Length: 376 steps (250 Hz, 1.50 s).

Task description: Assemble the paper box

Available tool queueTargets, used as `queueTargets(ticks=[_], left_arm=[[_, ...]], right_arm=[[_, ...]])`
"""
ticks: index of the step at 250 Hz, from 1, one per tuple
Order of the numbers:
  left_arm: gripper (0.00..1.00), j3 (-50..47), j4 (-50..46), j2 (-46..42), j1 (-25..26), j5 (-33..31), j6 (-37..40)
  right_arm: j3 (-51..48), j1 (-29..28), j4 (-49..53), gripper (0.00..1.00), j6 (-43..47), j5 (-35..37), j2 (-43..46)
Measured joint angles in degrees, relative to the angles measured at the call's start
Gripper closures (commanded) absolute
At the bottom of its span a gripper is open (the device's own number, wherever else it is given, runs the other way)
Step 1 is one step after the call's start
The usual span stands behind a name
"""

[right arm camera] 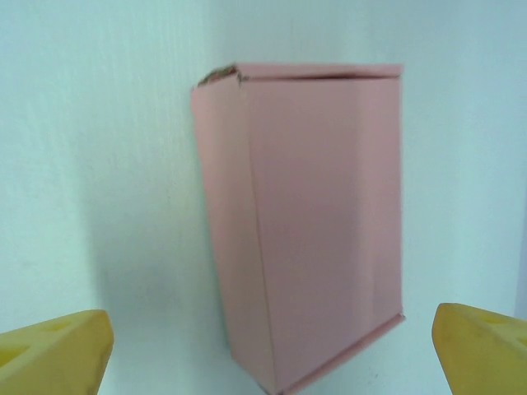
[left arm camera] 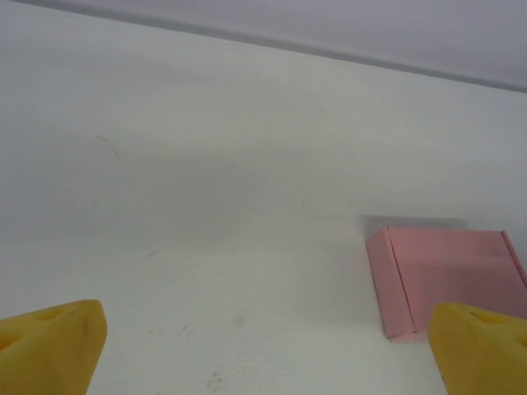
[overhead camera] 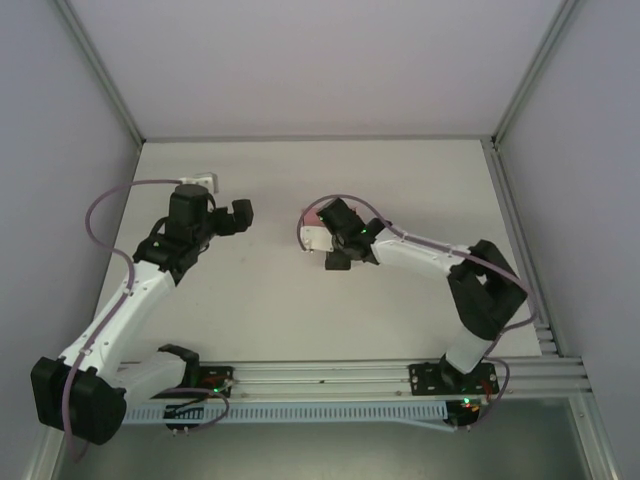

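The paper box (right arm camera: 317, 222) is a small closed pink rectangular box lying flat on the white table. In the top view the box (overhead camera: 316, 226) shows partly under my right gripper (overhead camera: 331, 238). The right gripper (right arm camera: 268, 366) hovers over it, open, with its yellow fingertips (right arm camera: 49, 354) wide apart on either side and not touching the card. My left gripper (overhead camera: 232, 219) stands open to the left of the box, with nothing between its fingers. In the left wrist view the box (left arm camera: 449, 280) lies ahead and to the right, just behind the right yellow fingertip (left arm camera: 482, 346) of the left gripper (left arm camera: 268, 362).
A small white mount (overhead camera: 201, 181) sits on the wrist of the left arm. Grey walls close the table in at the back and both sides. A metal rail (overhead camera: 330, 378) runs along the near edge between the arm bases.
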<state>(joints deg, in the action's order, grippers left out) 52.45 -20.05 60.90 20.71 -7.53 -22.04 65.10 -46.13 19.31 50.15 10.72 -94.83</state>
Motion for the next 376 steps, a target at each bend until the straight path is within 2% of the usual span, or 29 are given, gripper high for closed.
queueTargets(ticks=[39, 72, 90, 117, 154, 181, 222, 259, 308, 328, 376], left_arm=[[0.0, -1.4, 1.9, -0.3, 0.0, 0.0, 0.5], [0.0, -5.9, 6.8, -2.8, 0.0, -2.2, 2.3], [0.0, -9.5, 10.7, -4.8, -0.1, -4.5, 3.9], [0.0, -15.7, 18.7, -6.4, -0.5, -8.4, 7.2], [0.0, -25.3, 32.9, -4.7, -2.7, -12.5, 12.8], [0.0, -31.0, 42.5, -0.5, -6.1, -13.5, 16.0], [0.0, -37.8, 57.1, 4.9, -13.4, -11.3, 16.9], [0.0, -40.3, 67.1, 11.6, -17.7, -7.5, 16.8], [0.0, -40.1, 75.2, 16.8, -19.5, -2.4, 18.8], [0.0, -40.6, 85.6, 23.7, -20.4, -1.1, 19.6], [0.0, -39.0, 85.0, 27.2, -20.2, 1.6, 21.5]], right_arm=[[-0.2, 0.2, 1.2, 0.0, -7.2, -1.3, 10.8], [-3.4, 2.7, -2.9, 0.0, -16.3, 0.7, 21.4], [-7.7, 6.8, -7.5, 0.0, -22.0, 1.6, 27.7], [-17.2, 16.5, -16.0, 0.0, -31.4, 3.6, 35.6], [-31.6, 29.9, -28.0, 0.0, -41.8, 4.3, 39.6], [-41.4, 34.5, -37.0, 0.0, -46.0, 3.8, 37.5], [-50.7, 38.7, -54.7, 0.0, -48.7, 2.5, 27.8], [-51.9, 39.6, -65.3, 0.0, -48.5, 0.8, 20.1], [-51.3, 41.0, -79.0, 0.0, -48.7, -0.7, 7.4], [-50.1, 42.6, -77.7, 0.0, -49.4, -1.5, 4.6], [-46.2, 45.2, -76.8, 0.0, -51.1, -3.7, 4.9]])
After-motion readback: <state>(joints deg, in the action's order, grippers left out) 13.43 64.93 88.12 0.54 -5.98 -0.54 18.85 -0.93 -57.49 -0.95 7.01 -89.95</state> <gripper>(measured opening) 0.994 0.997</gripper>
